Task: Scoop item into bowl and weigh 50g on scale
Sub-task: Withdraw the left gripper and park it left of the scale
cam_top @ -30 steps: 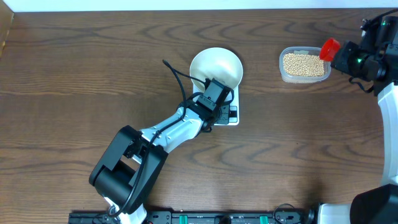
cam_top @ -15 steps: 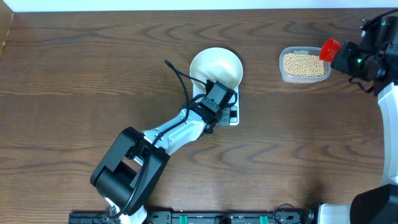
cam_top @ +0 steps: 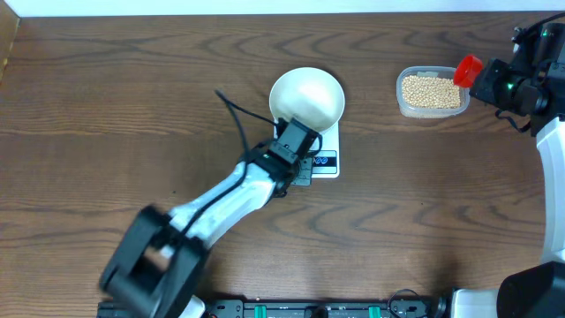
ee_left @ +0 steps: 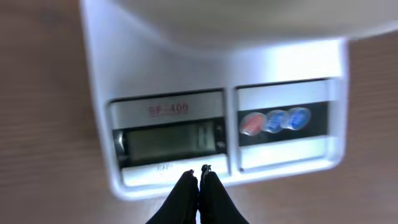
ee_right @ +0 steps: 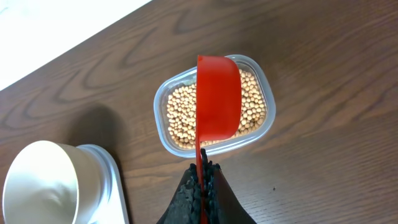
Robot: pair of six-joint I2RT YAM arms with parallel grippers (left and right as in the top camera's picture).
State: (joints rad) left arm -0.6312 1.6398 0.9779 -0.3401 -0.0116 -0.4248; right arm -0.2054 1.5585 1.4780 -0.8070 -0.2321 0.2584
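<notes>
Right wrist | right pincer (ee_right: 202, 171) clamps red scoop (ee_right: 219, 102) | above beans (ee_right: 180, 118)

Bowl (cam_top: 306, 96) on scale (cam_top: 325, 162); tub (cam_top: 432, 93) of beans (cam_top: 431, 91) well right.

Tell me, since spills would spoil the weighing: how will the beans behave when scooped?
Small and round, the beans will probably roll and scatter if spilled. Lying loose, not clumped, they should slide easily into the red scoop and pour freely.
</notes>
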